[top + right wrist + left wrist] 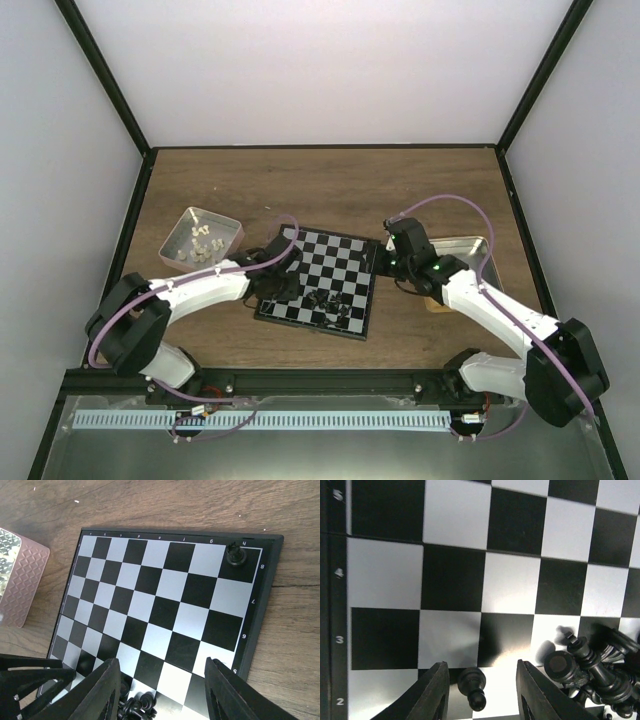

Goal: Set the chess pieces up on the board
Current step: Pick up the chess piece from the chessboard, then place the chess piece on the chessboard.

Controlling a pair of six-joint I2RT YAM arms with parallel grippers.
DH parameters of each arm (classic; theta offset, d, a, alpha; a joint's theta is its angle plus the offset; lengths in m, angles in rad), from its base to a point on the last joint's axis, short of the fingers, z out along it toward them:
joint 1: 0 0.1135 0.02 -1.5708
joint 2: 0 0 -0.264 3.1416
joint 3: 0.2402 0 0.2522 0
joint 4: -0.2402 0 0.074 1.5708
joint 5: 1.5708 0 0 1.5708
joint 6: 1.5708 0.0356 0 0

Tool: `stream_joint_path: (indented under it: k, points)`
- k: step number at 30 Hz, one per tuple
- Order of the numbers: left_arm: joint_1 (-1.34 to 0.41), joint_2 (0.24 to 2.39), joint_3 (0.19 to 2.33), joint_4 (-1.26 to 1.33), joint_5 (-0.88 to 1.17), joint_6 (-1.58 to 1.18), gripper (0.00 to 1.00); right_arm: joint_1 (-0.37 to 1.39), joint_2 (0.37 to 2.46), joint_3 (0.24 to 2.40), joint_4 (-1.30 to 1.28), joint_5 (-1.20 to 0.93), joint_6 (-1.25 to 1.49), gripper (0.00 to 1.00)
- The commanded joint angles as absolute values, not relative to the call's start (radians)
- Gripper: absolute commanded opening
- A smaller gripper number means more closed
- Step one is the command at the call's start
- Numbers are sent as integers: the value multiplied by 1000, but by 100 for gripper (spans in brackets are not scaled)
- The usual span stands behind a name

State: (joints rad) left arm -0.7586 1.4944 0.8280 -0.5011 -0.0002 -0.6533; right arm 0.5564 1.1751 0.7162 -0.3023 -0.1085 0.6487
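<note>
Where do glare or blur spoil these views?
Left wrist: a glare patch on the board beside a lone black piece; the piled pieces look slightly soft. Right wrist: even light, sharp board. Top external: the piled pieces too small to resolve.

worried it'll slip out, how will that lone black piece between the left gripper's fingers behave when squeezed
The lone black piece looks glossy, with a round head and narrow neck, so it may squirt sideways unless the left gripper closes centred on it. It is about half as wide as a square of the board, so probably light and easily nudged or tipped.
</note>
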Motion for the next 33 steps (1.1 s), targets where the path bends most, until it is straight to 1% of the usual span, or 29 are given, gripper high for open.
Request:
stream_joint_path:
  k: [1,4,8,13,20,23,26,29,33]
  points:
    - [-779,1514,845,-519,19,-639,40,554,1168,716,-286,-120,658,47]
    - [-783,1515,839,-535,-1,-643,35,554,1171,708,-274,-125,660,47]
    - [-785,1523,844,-543,-17,-642,18,553,1180,709,-268,-126,661,47]
    - [-785,1551,884,-564,-71,-626,9,554,1179,712,-268,-115,658,47]
    - [-782,1588,1021,-605,-166,-559,8,552,1169,713,-276,-65,666,47]
    - [-781,1648,1136,-611,-147,-509,8,551,1147,712,-293,23,694,47]
    - [-783,1739,1262,-619,-105,-462,8,545,1097,708,-323,155,740,47]
    - [-794,1836,1386,-639,-62,-433,8,539,1017,704,-365,268,796,47]
    - [-831,1939,1520,-659,-16,-418,8,538,904,697,-417,362,847,47]
